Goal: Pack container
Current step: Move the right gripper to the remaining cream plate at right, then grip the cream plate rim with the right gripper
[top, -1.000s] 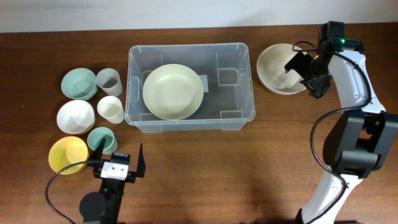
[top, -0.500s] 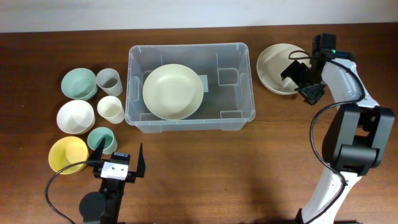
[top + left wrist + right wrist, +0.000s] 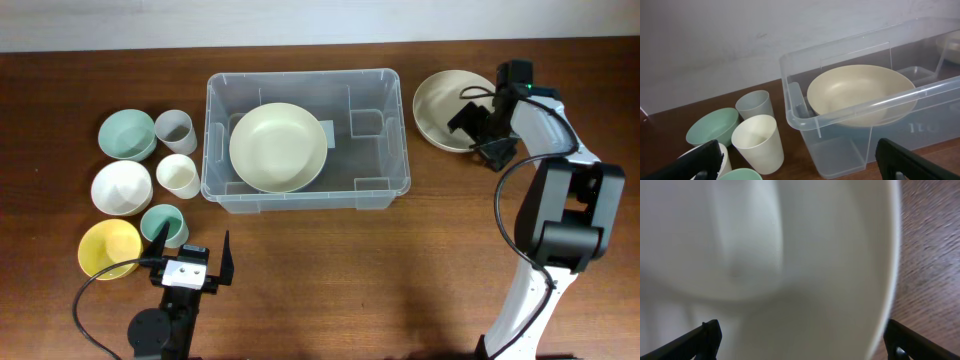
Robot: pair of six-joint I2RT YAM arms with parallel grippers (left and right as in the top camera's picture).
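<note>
Container (image 3: 372,160), one clear tub mid-worktop (image 3: 400,280), holds one cream bowl (image 3: 278,147), with four more bowls (image 3: 122,187) and three cups (image 3: 178,175) outside; the right wrist view shows the beige bowl (image 3: 805,280), right of the tub, filling the spread right gripper (image 3: 480,130), while the left gripper (image 3: 194,247) gapes front-left of the tub.

I counted one clear container (image 3: 368,160). There were five bowls: a cream bowl (image 3: 277,147) in the tub, a second cream bowl (image 3: 438,103) outside it, a green bowl (image 3: 126,134), a white bowl (image 3: 121,187) and a yellow bowl (image 3: 108,249). There were three cups: a grey cup (image 3: 174,130), a cream cup (image 3: 178,176) and a teal cup (image 3: 163,225). There were two arms, the left arm (image 3: 165,322) and the right arm (image 3: 565,215).
</note>
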